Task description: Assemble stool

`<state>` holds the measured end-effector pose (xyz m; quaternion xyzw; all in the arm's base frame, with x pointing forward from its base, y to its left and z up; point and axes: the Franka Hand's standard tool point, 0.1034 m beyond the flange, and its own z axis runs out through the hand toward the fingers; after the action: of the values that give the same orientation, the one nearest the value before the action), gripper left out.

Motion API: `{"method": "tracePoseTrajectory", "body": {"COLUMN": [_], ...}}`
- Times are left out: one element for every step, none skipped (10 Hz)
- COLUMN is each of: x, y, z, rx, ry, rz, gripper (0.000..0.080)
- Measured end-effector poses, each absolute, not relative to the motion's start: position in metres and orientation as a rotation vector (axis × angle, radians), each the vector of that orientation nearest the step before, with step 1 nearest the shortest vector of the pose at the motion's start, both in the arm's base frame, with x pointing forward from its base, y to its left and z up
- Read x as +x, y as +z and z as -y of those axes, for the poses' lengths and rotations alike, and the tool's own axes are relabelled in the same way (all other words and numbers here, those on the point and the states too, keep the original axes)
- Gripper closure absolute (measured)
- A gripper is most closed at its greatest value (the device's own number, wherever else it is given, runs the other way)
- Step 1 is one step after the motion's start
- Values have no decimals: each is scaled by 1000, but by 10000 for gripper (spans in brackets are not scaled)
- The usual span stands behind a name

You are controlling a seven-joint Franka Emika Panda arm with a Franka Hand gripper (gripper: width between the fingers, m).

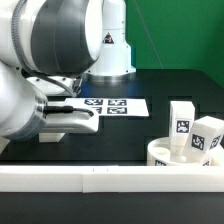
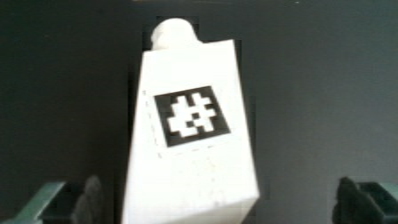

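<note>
The gripper (image 2: 199, 200) has its jaws wide apart, and it is not squeezing anything. In the wrist view, one dark finger (image 2: 68, 200) shows on each side. Between the jaws lies one stool leg (image 2: 192, 130), flat on the black table (image 2: 54, 80). It is white, with a black-and-white tag on its top face and a small peg at its far end. There is a gap between the leg and each finger, so the jaws are not touching it yet.

The stool looks far from done, I think. This leg is loose and not picked up.

The exterior view shows more of the job. The big arm fills the left side there, and the gripper (image 1: 72, 118) sits low over the table, but the leg between the jaws is mostly hidden. Away from the jaws, on the exterior view's right, the round seat (image 1: 170, 156) rests by a white rail (image 1: 60, 178). Two more legs (image 1: 196, 133) stand upright at the seat. I cannot tell if they are fixed in or only standing there. Farther back lies the marker board (image 1: 112, 104).

The wrist view shows none of that. It only shows the leg and the finger gaps up close.
</note>
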<state>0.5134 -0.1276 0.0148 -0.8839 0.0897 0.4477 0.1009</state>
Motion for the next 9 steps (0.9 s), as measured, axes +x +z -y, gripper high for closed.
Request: {"method": "tracePoseTrajectory", "body": {"x": [511, 511, 511, 510, 510, 511, 513, 517, 525], "y": [15, 15, 15, 15, 15, 15, 19, 25, 38], "z": [128, 128, 127, 127, 127, 126, 126, 124, 118], "rx": [-2611, -2612, -2612, -2612, -2612, -2611, -2610, -2610, -2622], "ry": [1332, 1335, 1336, 1338, 1338, 1339, 1337, 1338, 1334], "rz": [-264, -264, -264, -263, -262, -261, -257, -256, -277], "gripper": [330, 330, 466, 466, 475, 475, 475, 475, 475]}}
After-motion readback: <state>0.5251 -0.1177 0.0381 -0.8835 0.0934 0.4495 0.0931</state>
